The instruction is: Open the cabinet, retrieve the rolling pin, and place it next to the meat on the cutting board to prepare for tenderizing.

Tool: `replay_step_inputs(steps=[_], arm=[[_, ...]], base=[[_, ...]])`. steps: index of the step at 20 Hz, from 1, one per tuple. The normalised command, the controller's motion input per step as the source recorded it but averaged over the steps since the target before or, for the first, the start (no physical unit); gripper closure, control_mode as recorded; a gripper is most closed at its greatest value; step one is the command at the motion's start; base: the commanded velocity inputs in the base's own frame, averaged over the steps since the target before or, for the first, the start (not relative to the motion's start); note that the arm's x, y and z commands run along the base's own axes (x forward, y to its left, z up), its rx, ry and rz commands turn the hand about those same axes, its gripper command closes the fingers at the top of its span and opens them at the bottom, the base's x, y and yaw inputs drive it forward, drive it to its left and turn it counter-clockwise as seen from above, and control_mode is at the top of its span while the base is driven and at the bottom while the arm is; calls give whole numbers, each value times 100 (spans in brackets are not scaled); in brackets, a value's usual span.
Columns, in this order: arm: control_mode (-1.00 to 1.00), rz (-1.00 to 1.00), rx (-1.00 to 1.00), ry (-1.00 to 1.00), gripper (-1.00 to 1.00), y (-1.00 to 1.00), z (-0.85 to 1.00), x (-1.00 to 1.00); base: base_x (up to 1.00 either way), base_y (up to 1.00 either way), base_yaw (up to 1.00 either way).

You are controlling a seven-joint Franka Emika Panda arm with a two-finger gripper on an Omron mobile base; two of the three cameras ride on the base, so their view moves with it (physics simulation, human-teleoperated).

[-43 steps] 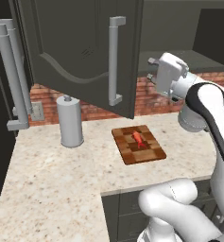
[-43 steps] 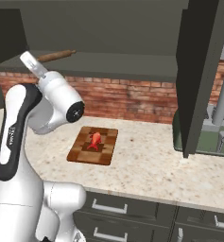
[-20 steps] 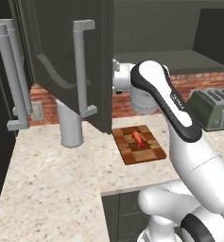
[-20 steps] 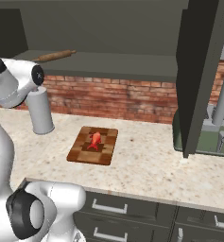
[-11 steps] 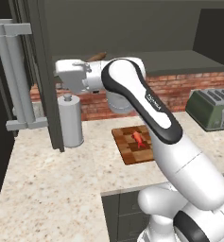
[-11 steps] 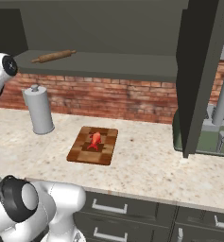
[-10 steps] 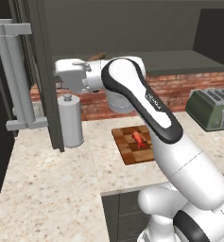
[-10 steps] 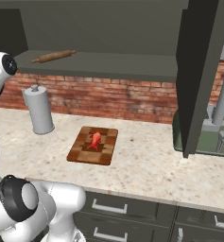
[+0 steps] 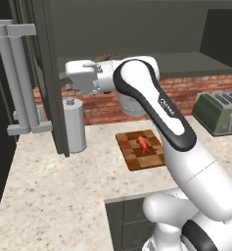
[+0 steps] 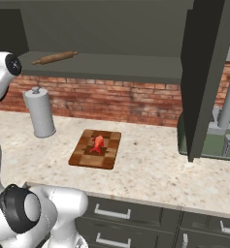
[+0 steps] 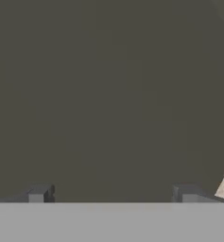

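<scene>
Both doors of the cabinet stand open; its left door (image 9: 50, 83) shows edge-on and its right door (image 10: 206, 77) hangs wide. My gripper (image 9: 64, 78) is pressed close to the left door's inner face. In the hand view the gripper (image 11: 112, 196) is open, its fingertips (image 11: 38, 194) wide apart with nothing between them, facing the dark door panel. The rolling pin (image 10: 55, 57) lies on the cabinet shelf, a bit of it showing above my arm (image 9: 105, 56). The cutting board (image 9: 151, 158) (image 10: 85, 156) lies on the counter with the meat (image 9: 144, 143) (image 10: 98, 142) on it.
A tall grey canister (image 9: 74, 125) (image 10: 39, 112) stands on the counter just right of the open left door. A toaster (image 9: 220, 112) sits at the far right. The left door's bar handle (image 9: 17, 78) points outward to the left. Dark drawer fronts (image 10: 136, 218) run below the counter.
My arm has swept left, swinging the left door from half open to wide open, edge-on. In the last half second my arm has moved back a little to the right.
</scene>
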Motion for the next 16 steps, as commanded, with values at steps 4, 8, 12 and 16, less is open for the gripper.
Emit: replay_step_inputs(steps=[4, 8, 12, 16], arm=[[-100, -26, 0, -2, -100, -45, 0, -23], [-100, -35, 0, 0, -100, -57, 3, -6], [-100, -37, 0, 3, -100, -67, 16, 0], [-100, -35, 0, 8, -100, -63, 18, 7]], base=[[0, 0, 0], [0, 0, 0], [0, 0, 0], [0, 0, 0]])
